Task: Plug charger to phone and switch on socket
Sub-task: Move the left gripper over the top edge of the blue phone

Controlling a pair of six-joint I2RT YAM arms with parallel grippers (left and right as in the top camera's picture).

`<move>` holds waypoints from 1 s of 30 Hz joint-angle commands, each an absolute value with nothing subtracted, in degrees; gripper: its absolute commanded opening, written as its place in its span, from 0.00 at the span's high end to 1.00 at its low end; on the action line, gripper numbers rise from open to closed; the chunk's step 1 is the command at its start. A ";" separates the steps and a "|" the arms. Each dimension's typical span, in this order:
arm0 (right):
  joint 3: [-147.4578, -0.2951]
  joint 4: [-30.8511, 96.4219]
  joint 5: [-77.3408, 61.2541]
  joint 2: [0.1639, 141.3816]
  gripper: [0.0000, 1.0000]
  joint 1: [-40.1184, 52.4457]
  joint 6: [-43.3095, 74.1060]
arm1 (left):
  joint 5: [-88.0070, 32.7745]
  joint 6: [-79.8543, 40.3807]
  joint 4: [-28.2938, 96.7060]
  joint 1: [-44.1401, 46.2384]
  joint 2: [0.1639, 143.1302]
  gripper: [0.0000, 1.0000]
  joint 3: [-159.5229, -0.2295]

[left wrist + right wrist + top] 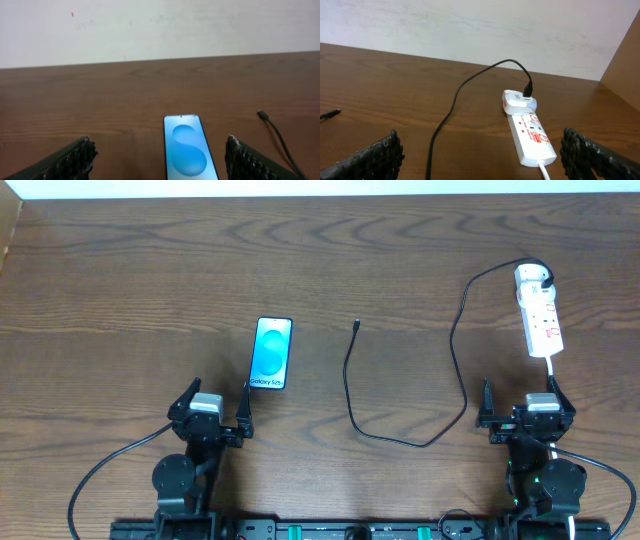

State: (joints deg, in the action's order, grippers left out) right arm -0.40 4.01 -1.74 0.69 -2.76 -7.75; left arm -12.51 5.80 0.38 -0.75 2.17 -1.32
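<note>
Charger (348,385) is being left unplugged from the phone (273,353), its tip lying loose near the middle of the desk (120,280), just right of the phone; its white plug is being carried by the socket (540,320) near the far right corner. Meanwhile the left gripper (218,395) and right gripper (520,392) are being held spread and empty by the near edge, each facing its likely target: phone and socket.
</note>
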 commanded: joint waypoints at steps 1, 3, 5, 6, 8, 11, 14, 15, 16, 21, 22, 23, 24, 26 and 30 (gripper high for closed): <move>-0.32 4.23 -1.89 0.34 0.01 -2.15 -6.90 | -12.60 5.21 -0.99 -0.80 5.26 0.15 -4.03; -0.32 4.23 -1.89 0.34 0.01 -2.15 -6.90 | -12.58 5.23 -1.48 -0.80 6.81 0.15 -5.04; -0.32 4.23 -1.87 0.34 0.01 -2.15 -6.90 | -12.58 5.23 -1.48 -0.80 8.43 0.15 -6.35; -0.32 4.23 -1.89 0.34 0.01 -2.15 -6.90 | -12.60 5.23 -1.48 -0.80 9.15 0.15 -6.87; -0.32 4.23 -1.87 0.34 0.01 -2.15 -6.87 | -12.60 5.23 -1.50 -0.80 10.81 0.15 -8.03; -0.32 4.23 -1.87 0.34 0.01 -2.15 -6.87 | -12.84 5.26 -1.63 -0.80 13.26 0.15 -9.85; -0.32 4.23 -1.87 0.34 0.01 -2.15 -6.90 | -13.08 5.23 -1.63 -0.80 15.53 0.15 -11.77; -0.32 4.23 -1.87 0.34 0.01 -2.15 -6.90 | -13.56 5.26 -1.63 -0.80 16.36 0.15 -12.45; -0.32 4.23 -1.87 0.34 0.01 -2.15 -6.87 | -14.13 5.23 -1.58 -0.80 17.17 0.15 -13.19; -0.32 4.23 -1.87 0.34 0.01 -2.15 -6.90 | -14.55 4.14 -1.34 -0.80 22.00 0.15 -16.82; -0.32 4.23 -1.87 0.34 0.01 -2.15 -6.90 | -14.57 4.14 -1.37 -0.80 23.20 0.15 -17.50; -0.32 4.23 -1.87 0.34 0.01 -2.15 -6.90 | -14.57 4.05 -1.37 -0.80 24.21 0.15 -18.06; -0.32 4.23 -1.87 0.34 0.01 -2.15 -6.90 | -14.61 3.95 -1.34 -0.80 25.41 0.15 -18.76; -0.32 4.23 -1.87 0.34 0.01 -2.15 -6.90 | -16.03 3.95 -1.39 -0.80 27.55 0.15 -20.10; -0.32 4.23 -1.87 0.34 0.01 -2.15 -6.90 | -18.92 3.92 -1.39 -0.80 30.81 0.15 -21.96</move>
